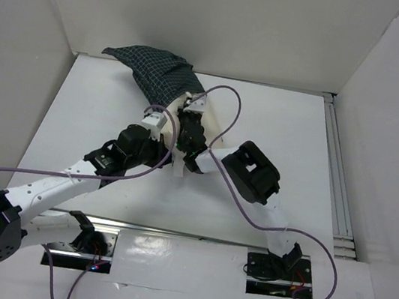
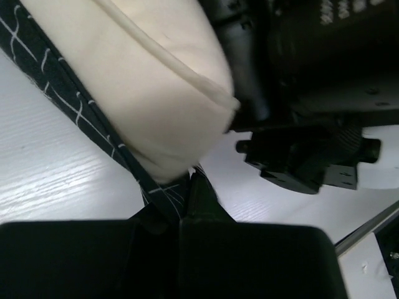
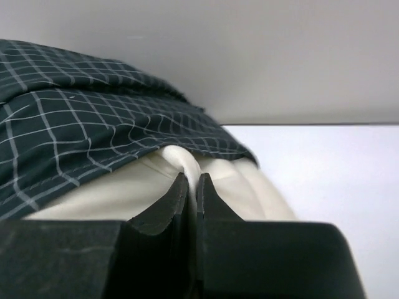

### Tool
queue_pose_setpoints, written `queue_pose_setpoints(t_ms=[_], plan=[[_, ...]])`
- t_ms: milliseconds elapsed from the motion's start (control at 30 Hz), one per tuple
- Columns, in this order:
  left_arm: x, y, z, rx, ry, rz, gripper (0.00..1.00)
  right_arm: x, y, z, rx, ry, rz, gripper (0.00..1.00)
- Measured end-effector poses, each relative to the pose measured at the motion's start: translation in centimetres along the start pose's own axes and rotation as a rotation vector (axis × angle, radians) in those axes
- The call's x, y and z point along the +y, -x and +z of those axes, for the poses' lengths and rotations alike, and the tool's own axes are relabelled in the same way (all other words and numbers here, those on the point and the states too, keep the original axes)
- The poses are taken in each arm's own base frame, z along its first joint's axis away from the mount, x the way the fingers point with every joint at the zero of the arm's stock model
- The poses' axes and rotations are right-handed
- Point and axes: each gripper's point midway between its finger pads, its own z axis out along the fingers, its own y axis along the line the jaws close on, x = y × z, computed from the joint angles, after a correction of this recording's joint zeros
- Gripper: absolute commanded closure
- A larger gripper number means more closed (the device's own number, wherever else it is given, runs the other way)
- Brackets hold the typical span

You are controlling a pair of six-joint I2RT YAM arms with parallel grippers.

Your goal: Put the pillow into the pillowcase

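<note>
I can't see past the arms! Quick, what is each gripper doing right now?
Left gripper: closed, pinching the edge of the pillowcase.
Right gripper: closed, pinching a fold of the pillow.

Shows the pillow (image 2: 156,81) plump and cream, with a seam running round its rounded corner; rests on the white table (image 1: 92,110) towards the far side, partly sheathed; leaves only the near end bare, poking from the open mouth. Shows the pillowcase (image 1: 154,74) as dark navy-green cloth with a fine light check, rumpled; stretches away far-left, ending near the back wall (image 1: 243,20); drapes its hem over the cushion's top and runs beneath its lower edge.
</note>
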Motion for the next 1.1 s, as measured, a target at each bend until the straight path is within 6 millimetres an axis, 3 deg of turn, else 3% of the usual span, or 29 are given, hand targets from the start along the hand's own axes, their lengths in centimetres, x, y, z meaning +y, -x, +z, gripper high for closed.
queue_pose_setpoints(t_ms=[100,200,533,767,933,1033,1100], plan=[[0.5,-0.4,-0.2,0.008,0.025,-0.005,1.00,-0.1,-0.2,1.0,-0.023,-0.059,-0.109,1.00],[0.2,0.1,-0.7,-0.008,0.012,-0.009,1.00,-0.5,1.0,1.9,-0.043,-0.125,-0.144,1.00],[-0.8,0.9,-3.1,-0.029,-0.028,-0.027,1.00,-0.8,3.5,3.1,-0.078,-0.225,-0.086,1.00],[-1.7,1.5,-6.0,-0.035,-0.057,-0.051,1.00,-0.3,3.2,3.2,-0.068,-0.217,0.000,1.00],[-2.2,1.0,-6.5,-0.005,-0.067,-0.048,1.00,1.4,2.1,3.0,0.026,-0.093,0.072,1.00],[-2.9,-0.1,-6.0,0.046,-0.087,-0.037,0.92,0.5,1.1,2.3,0.112,-0.022,0.114,1.00],[-3.5,-0.6,-5.1,0.091,-0.101,-0.032,0.99,-1.2,0.5,1.9,0.155,-0.016,0.131,1.00]])
